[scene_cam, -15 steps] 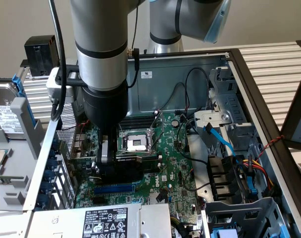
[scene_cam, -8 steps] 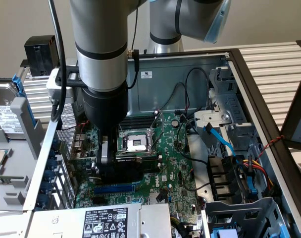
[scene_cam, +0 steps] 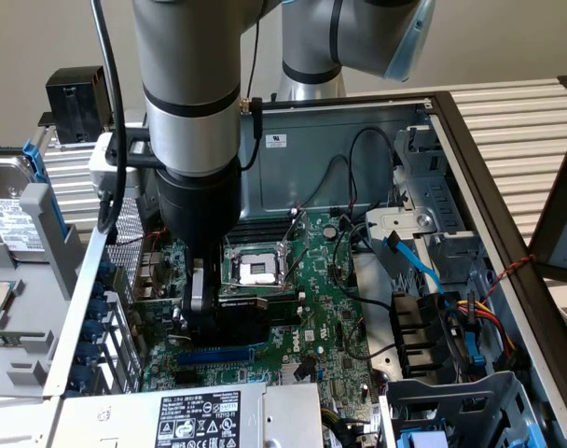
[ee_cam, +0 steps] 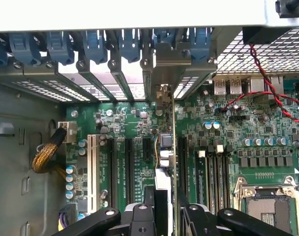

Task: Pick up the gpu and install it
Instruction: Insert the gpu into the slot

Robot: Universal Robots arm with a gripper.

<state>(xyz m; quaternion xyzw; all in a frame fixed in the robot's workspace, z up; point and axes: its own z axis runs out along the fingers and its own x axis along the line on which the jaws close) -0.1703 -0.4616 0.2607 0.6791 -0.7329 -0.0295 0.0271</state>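
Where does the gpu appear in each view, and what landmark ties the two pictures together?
Exterior view: gpu in the gripper, toward the exterior view's left of centre, just camera-side of the CPU socket.
Wrist view: gpu edge-on between the gripper's fingers, alongside the expansion slots.
Shared landmark: the CPU socket on the motherboard.
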